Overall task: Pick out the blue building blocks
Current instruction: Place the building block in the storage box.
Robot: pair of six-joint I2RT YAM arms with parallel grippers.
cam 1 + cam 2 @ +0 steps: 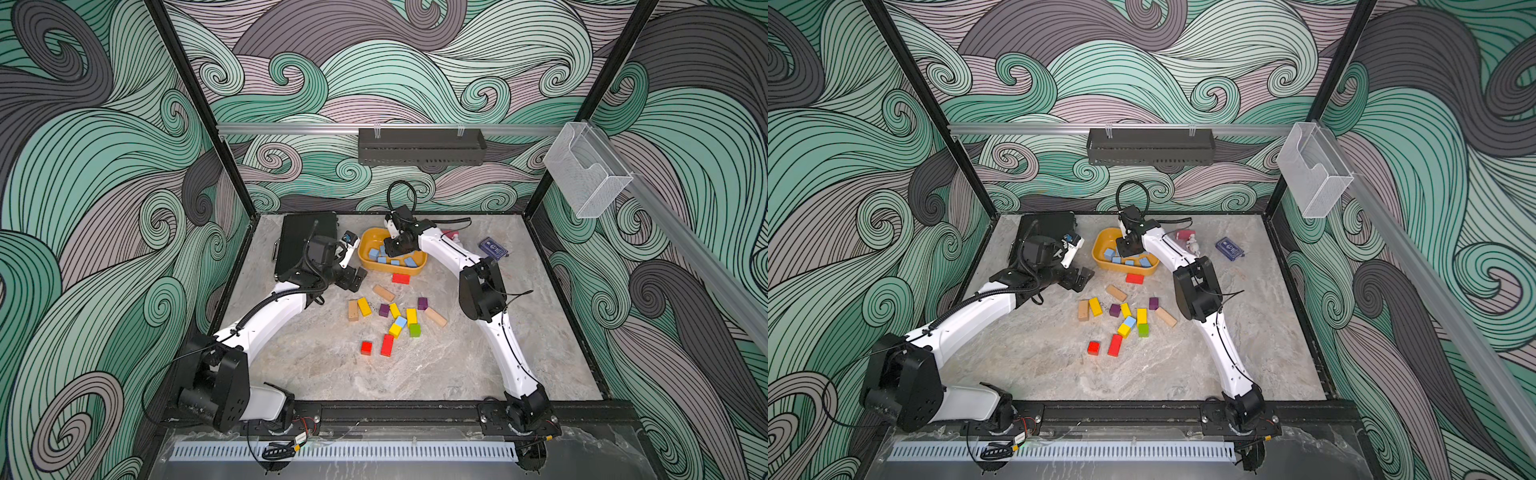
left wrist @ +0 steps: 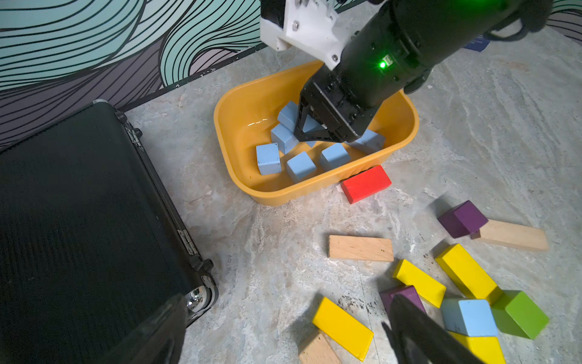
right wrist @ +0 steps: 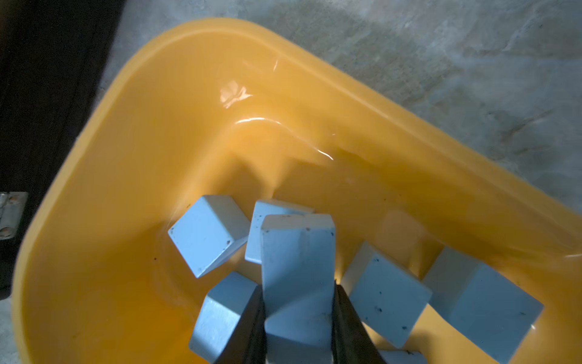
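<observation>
Right gripper (image 3: pixel 298 288): jaws clamped on one blue block (image 3: pixel 297 245) inside yellow tub (image 3: pixel 189 110), among other blue blocks (image 2: pixel 267 157). Left gripper (image 1: pixel 354 280): jaws wide, empty. One blue cube (image 1: pixel 401 321) lies on tabletop (image 1: pixel 332 374) among loose coloured blocks (image 1: pixel 411 316).

A black case (image 2: pixel 78 220) lay near the yellow tub (image 2: pixel 245 126), a red brick (image 2: pixel 365 184) just beside it; a navy packet (image 1: pixel 493 247) lay apart.

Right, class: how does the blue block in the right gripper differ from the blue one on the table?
The gripped block is clamped by the right gripper over the bin; the table block lies loose beside a green block and yellow blocks. The gripped block looks longer; the table block cube-like. Both are light blue.
</observation>
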